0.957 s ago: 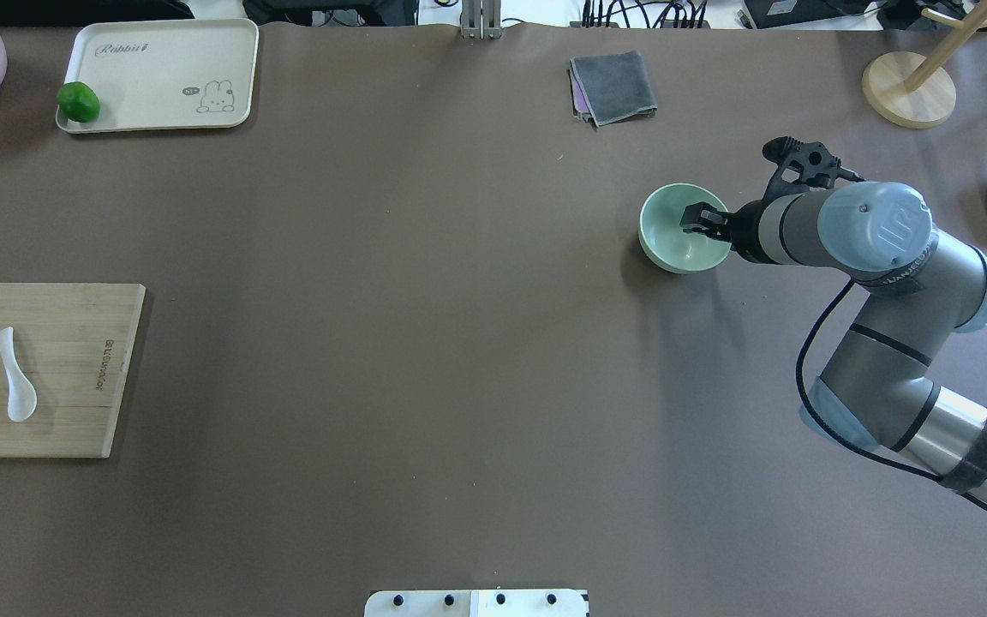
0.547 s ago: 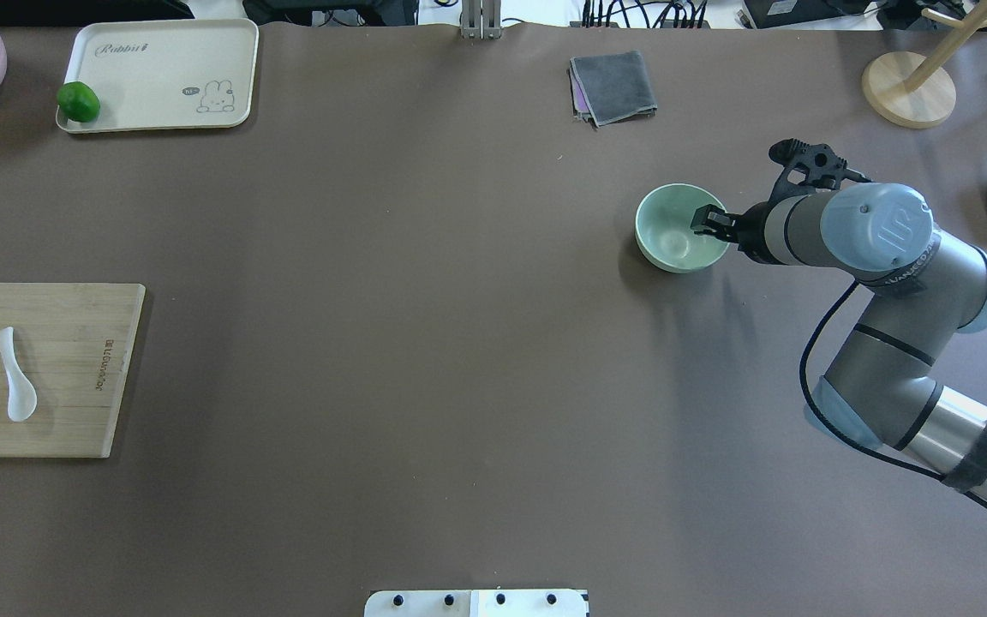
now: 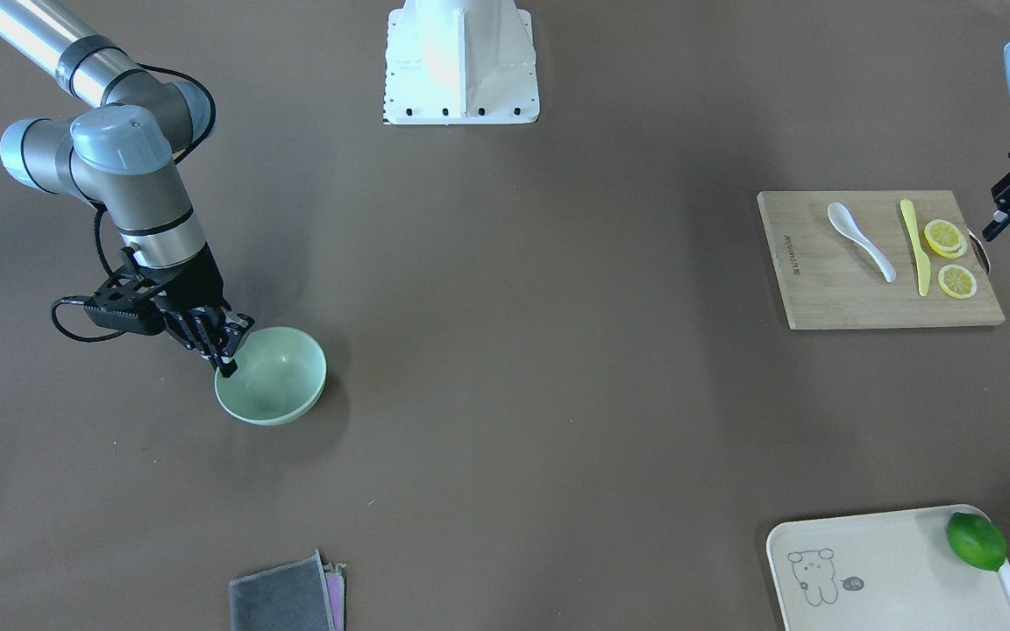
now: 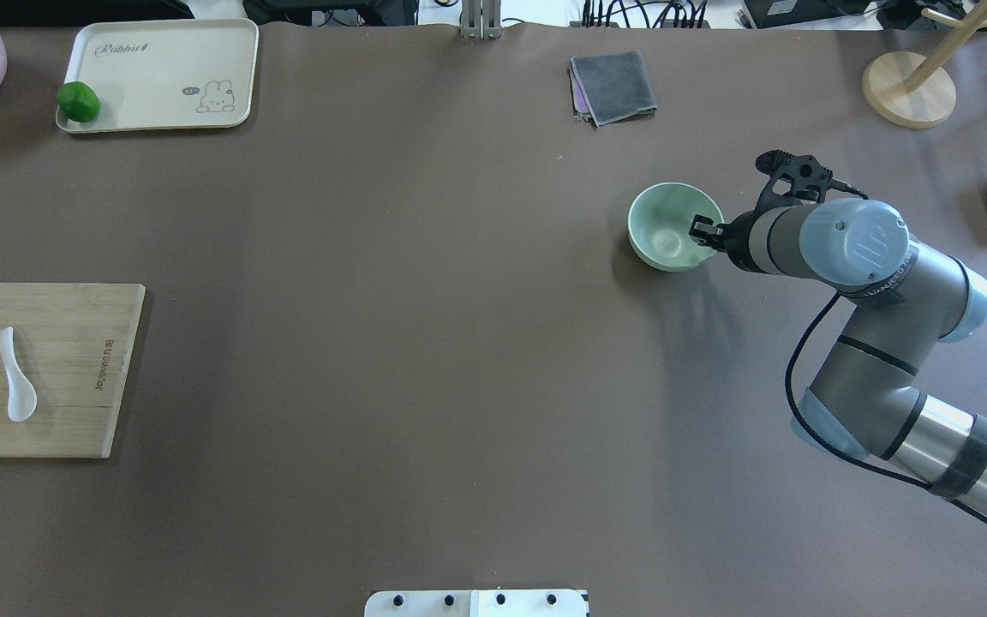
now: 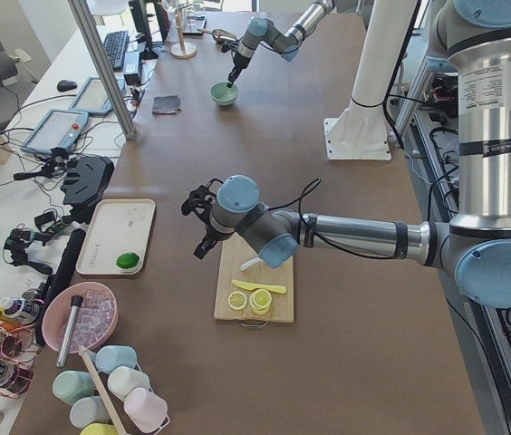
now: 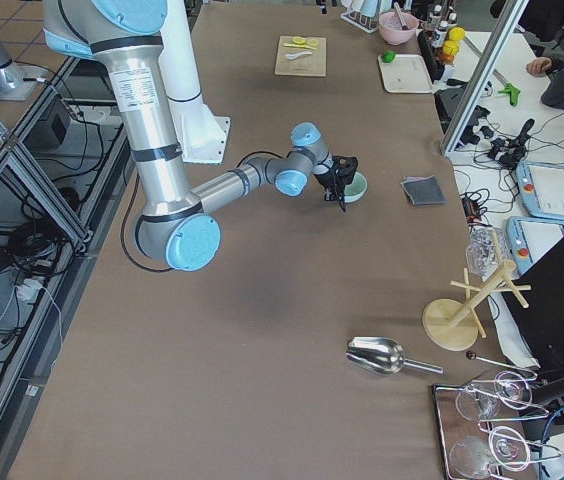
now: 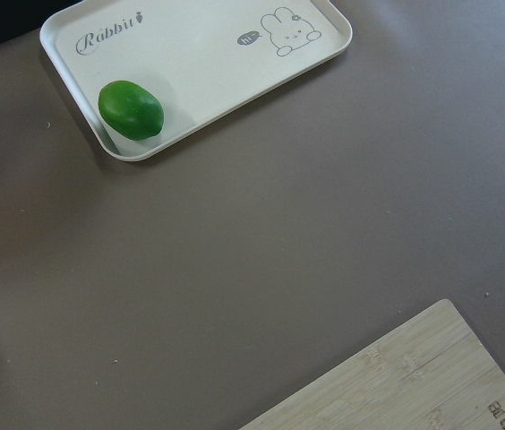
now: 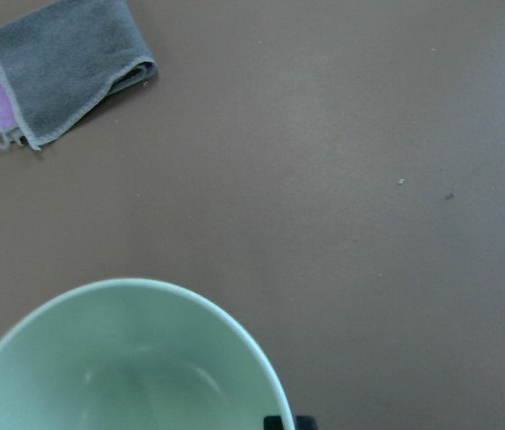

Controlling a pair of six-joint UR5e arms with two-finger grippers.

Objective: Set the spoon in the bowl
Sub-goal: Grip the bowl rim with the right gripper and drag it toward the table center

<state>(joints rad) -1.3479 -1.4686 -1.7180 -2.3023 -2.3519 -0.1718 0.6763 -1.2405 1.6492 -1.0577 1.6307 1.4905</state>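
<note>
Status of task: not begun on the spoon side. The right gripper [image 4: 703, 231] sits at the right-hand rim of the bowl [image 4: 672, 224] in the right half of the overhead view. Its jaws straddle the rim wall and appear clamped on it, one finger inside and one outside. The step in hand looks like positioning the bowl rather than loading it.

The spoon [image 4: 15, 377] lies loose on the cutting board [image 4: 74, 368] at the far left edge of the overhead view, well apart from the bowl. It lies just beside the yellow knife [image 3: 913, 245], not touching it. Its long axis runs nearly top to bottom in that view — scoop toward the bottom of the frame, handle toward the top, hollow side up.

The left gripper [image 3: 992, 217] hangs above the board's right edge in the front-facing view, jaws apart and holding nothing.

Next move, as judged: the right gripper moves the bowl toward the middle of the table; then the left gripper must descend with its jaws set across the handle — the spoon is glossy and shallow-lying, so slip is a risk.
</note>
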